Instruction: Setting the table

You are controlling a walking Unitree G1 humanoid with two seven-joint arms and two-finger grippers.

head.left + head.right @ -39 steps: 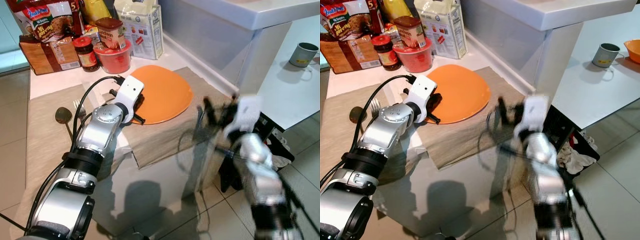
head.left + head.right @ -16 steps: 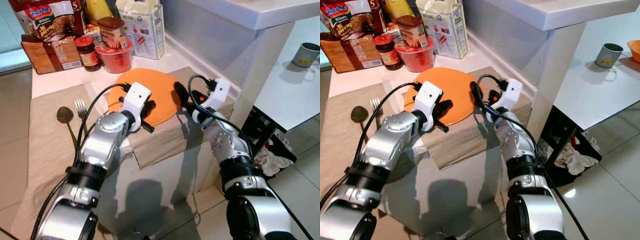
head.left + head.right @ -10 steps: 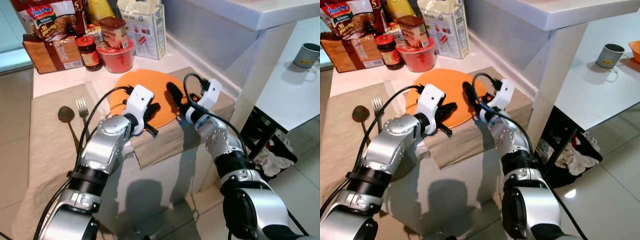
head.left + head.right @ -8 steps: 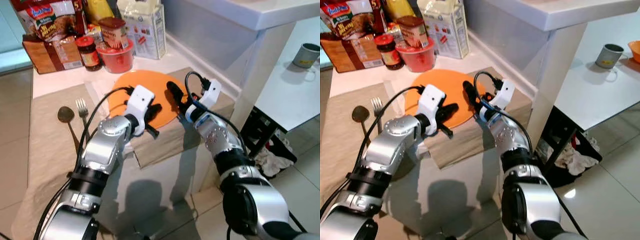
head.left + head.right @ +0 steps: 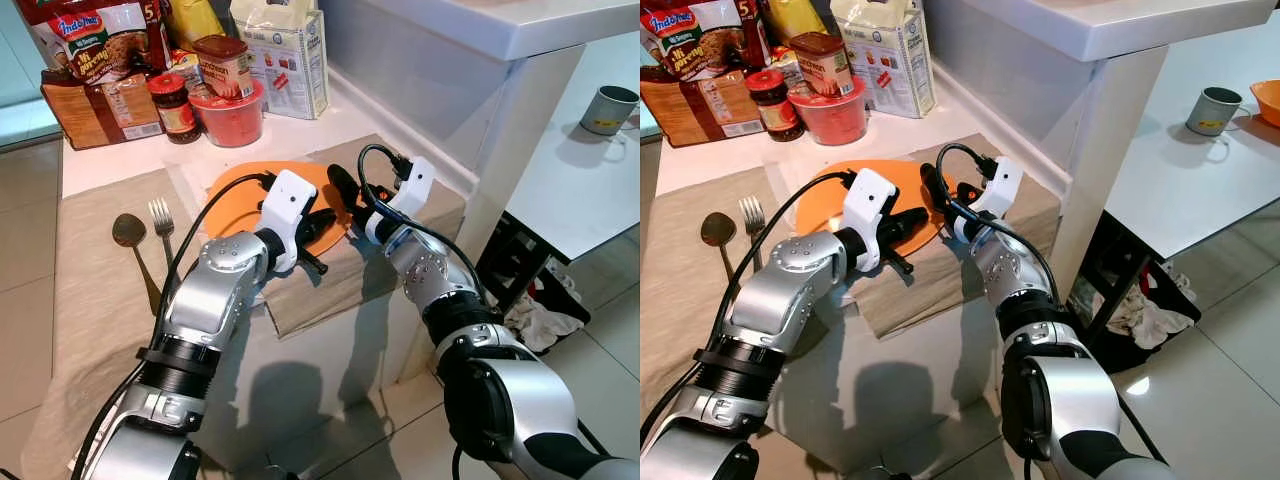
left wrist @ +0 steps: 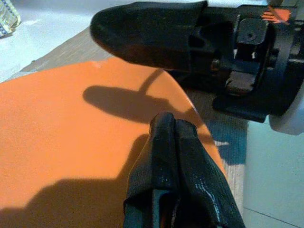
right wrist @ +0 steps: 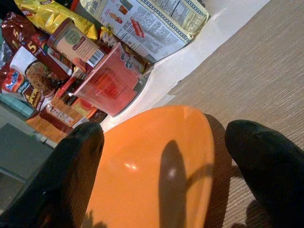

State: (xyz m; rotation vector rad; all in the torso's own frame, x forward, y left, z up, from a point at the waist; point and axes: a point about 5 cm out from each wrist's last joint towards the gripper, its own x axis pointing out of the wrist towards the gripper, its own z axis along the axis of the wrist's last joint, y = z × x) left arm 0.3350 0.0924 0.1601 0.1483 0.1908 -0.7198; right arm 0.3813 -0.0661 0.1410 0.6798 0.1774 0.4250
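The left end effector (image 5: 322, 222) had its fingers pressed together over the orange plate (image 5: 240, 187), holding nothing. The right end effector (image 7: 166, 166) was spread wide at the plate's right edge. The plate lay on a beige placemat (image 5: 400, 190) on the counter (image 5: 110, 165), with a fork (image 5: 163, 228) and spoon (image 5: 131, 240) well to its left.

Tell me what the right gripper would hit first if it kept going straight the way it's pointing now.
Most likely the orange plate: the open right gripper points straight at its near rim. Beyond the plate stands the red tub, though depth is hard to judge.
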